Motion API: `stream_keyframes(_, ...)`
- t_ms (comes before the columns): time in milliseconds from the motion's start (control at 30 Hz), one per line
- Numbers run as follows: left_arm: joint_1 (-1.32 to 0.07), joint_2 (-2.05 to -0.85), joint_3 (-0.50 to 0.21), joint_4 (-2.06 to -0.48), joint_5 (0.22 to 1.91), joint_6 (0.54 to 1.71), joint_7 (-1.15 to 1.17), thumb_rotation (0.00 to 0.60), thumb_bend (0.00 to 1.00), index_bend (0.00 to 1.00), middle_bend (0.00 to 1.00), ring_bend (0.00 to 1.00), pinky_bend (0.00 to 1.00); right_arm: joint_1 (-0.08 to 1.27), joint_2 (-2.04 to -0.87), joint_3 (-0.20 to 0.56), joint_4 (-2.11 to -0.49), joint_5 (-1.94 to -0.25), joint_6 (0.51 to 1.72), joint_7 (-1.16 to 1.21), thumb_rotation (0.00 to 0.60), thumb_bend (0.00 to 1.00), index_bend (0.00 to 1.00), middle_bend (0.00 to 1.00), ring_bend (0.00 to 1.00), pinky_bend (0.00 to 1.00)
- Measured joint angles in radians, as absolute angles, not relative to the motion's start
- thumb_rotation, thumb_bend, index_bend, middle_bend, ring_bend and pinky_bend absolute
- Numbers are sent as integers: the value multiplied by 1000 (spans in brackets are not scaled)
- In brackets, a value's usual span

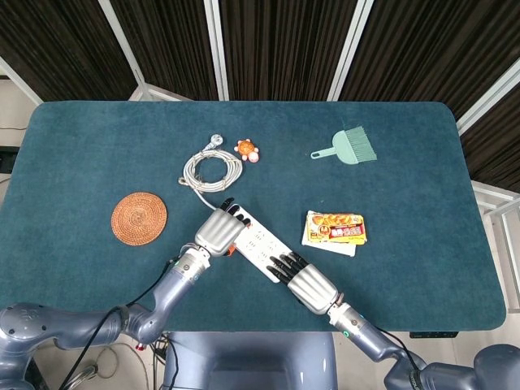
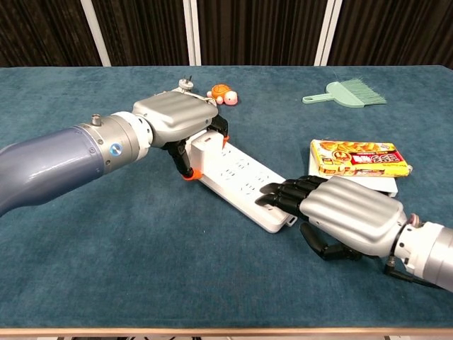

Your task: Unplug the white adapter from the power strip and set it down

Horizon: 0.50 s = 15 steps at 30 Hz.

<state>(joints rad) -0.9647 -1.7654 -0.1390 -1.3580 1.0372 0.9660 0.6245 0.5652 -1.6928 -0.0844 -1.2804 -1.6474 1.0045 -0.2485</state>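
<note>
The white power strip (image 1: 262, 244) (image 2: 244, 185) lies slantwise near the table's front. The white adapter (image 2: 207, 147) sits in its far end, still seated upright in the strip. My left hand (image 1: 218, 230) (image 2: 173, 117) arches over the adapter and grips it, with orange-tipped fingers on its far side and the thumb on the near side. In the head view the hand hides most of the adapter. My right hand (image 1: 309, 284) (image 2: 350, 212) presses its outstretched fingers flat on the strip's near end, thumb off to the side.
A packet of snacks (image 1: 335, 230) (image 2: 361, 159) lies right of the strip. Behind it are a coiled white cable (image 1: 210, 169), a small orange turtle toy (image 1: 247, 150) and a green hand brush (image 1: 349, 146). A woven coaster (image 1: 139, 217) sits at the left.
</note>
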Motion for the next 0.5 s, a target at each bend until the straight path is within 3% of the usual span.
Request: stream_keyframes(500,-963,-1735,-150,-1402,1041,958,641,600,401,650,663,238,132,566,-1718,-100,-1283,-1656,993,-276,600,890,138,129,147,213)
